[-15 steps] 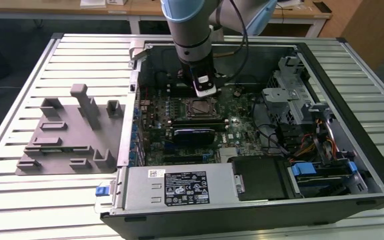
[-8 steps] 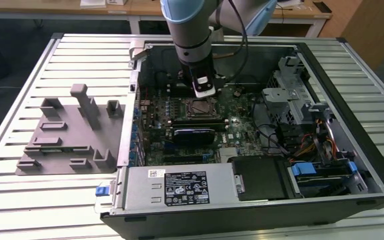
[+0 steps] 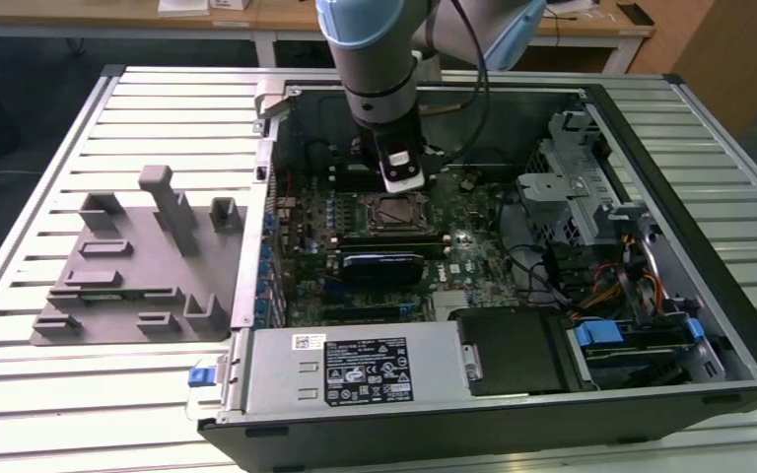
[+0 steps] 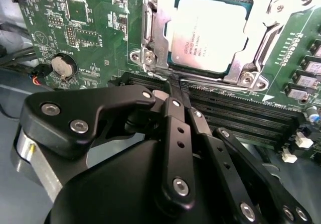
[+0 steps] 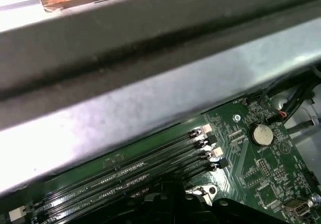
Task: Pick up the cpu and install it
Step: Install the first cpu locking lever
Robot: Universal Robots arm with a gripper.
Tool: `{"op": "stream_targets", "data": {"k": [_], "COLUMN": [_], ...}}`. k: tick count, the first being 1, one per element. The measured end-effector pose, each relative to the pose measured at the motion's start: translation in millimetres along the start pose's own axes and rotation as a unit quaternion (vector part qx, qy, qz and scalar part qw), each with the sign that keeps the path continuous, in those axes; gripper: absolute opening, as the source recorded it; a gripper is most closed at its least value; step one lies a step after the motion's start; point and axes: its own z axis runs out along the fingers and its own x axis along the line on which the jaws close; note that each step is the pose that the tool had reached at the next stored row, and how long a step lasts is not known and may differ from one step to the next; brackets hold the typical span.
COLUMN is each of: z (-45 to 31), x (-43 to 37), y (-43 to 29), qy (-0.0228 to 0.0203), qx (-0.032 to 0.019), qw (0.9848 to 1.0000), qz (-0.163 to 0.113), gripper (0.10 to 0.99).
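The cpu (image 4: 208,33), a pale silver square chip, lies flat in the motherboard socket, ringed by a silver metal frame (image 4: 150,23). In the exterior view the cpu (image 3: 392,211) sits in the middle of the board inside the open computer case. My gripper (image 4: 173,91) hovers just beside the socket's edge, between it and the memory slots (image 4: 241,118). Its black fingers are shut together with nothing between them. In the exterior view the gripper (image 3: 404,184) hangs at a slight tilt, right above the socket's far side.
A grey moulded fixture (image 3: 135,266) lies on the slatted table at the exterior view's left. Inside the case are a power supply (image 3: 352,370), a drive cage (image 3: 576,197) and cables. A coin battery (image 5: 260,133) and the case wall (image 5: 150,83) are close by.
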Motion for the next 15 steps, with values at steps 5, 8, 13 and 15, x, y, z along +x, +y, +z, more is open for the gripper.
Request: {"op": "stream_targets", "data": {"k": [5, 8, 13, 15], "z": [-10.2, -17.8, -30.2, -33.3], "x": [-1.4, -2.5, -4.3, -4.7], "y": [2.8, 5.0, 8.5, 9.4], "qy": [-0.0001, -0.0001, -0.0001, -0.0002], "qx": [0.0006, 0.0006, 0.0006, 0.0007], "qw": [1.0000, 1.0000, 1.0000, 1.0000], "qz": [0.000, 0.000, 0.000, 0.000], "gripper": [0.106, 0.106, 0.106, 0.106]}}
